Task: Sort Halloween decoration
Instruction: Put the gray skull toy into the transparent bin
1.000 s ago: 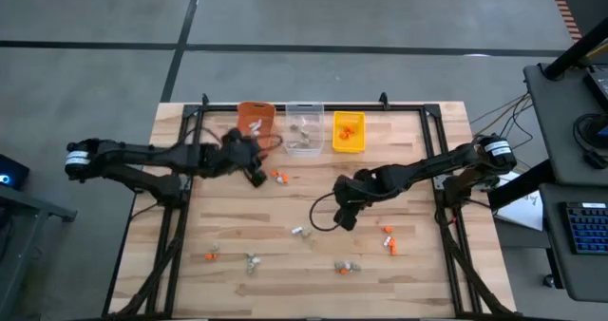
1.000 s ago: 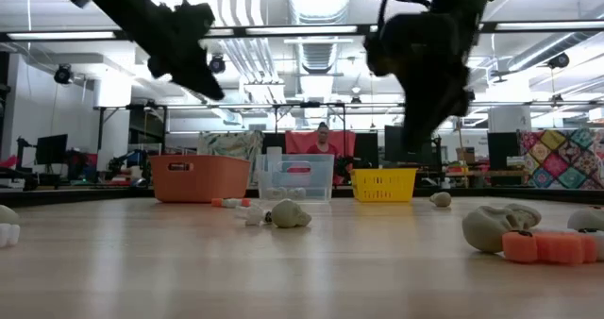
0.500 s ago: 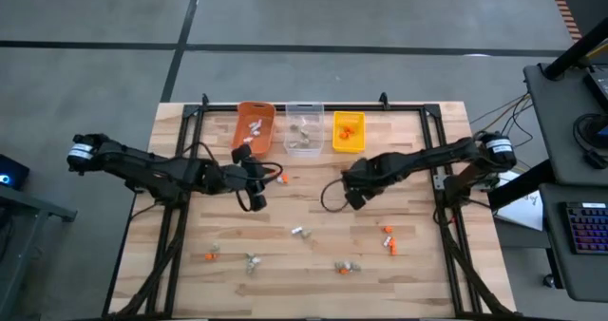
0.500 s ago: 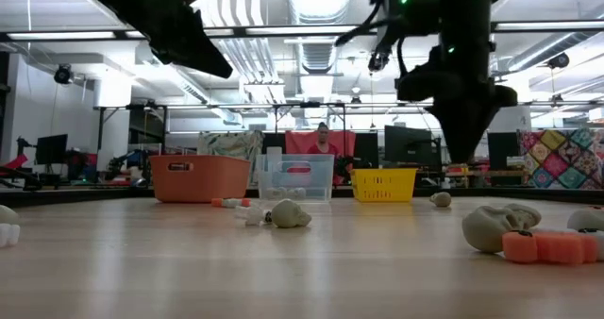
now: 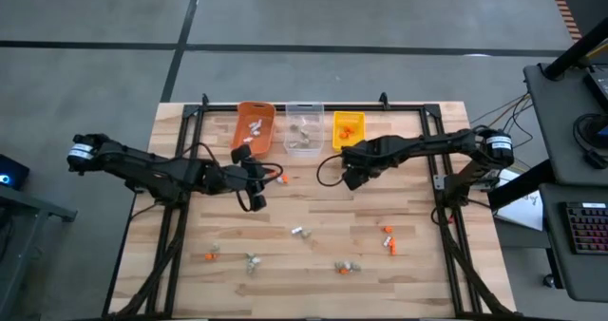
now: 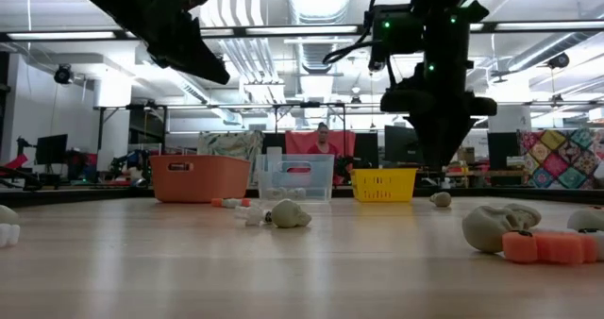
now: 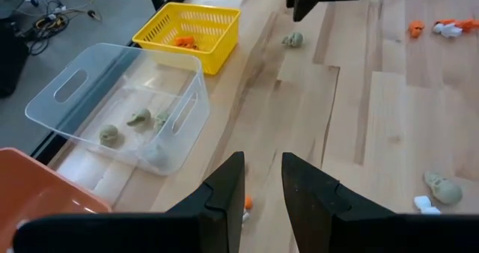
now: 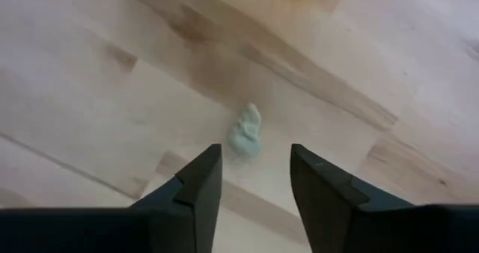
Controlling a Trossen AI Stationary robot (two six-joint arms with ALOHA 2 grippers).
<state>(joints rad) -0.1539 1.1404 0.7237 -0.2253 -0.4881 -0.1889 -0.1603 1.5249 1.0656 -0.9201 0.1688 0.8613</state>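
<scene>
- While your right gripper [image 5: 350, 176] hangs above the table [image 5: 418, 264] near the far edge, just in front of the yellow bin [image 5: 349, 132], its fingers [image 8: 187, 197] stand apart with nothing between them; a grey-tan trinket [image 8: 245, 132] lies on the wood just beyond the tips.
- Your left gripper [image 5: 255, 199] sits left of centre, in front of the orange bin [image 5: 254, 128]; its fingers [image 7: 221, 200] show a narrow gap, and they carry nothing.
- Bins, far edge: orange bin with white pieces; clear bin [image 5: 304, 129] with grey-tan pieces; yellow bin with orange pieces.
- Loose Halloween decoration: small pair by the left gripper [image 5: 279, 178]; white piece at mid-table [image 5: 297, 231]; orange and white group toward the right side [image 5: 389, 239]; orange piece [image 5: 210, 256], grey piece [image 5: 252, 261] and a grey-and-orange cluster [image 5: 347, 267] along the near edge.
- Beyond the table, in the low view: a person [image 6: 324, 140] behind the bins.
</scene>
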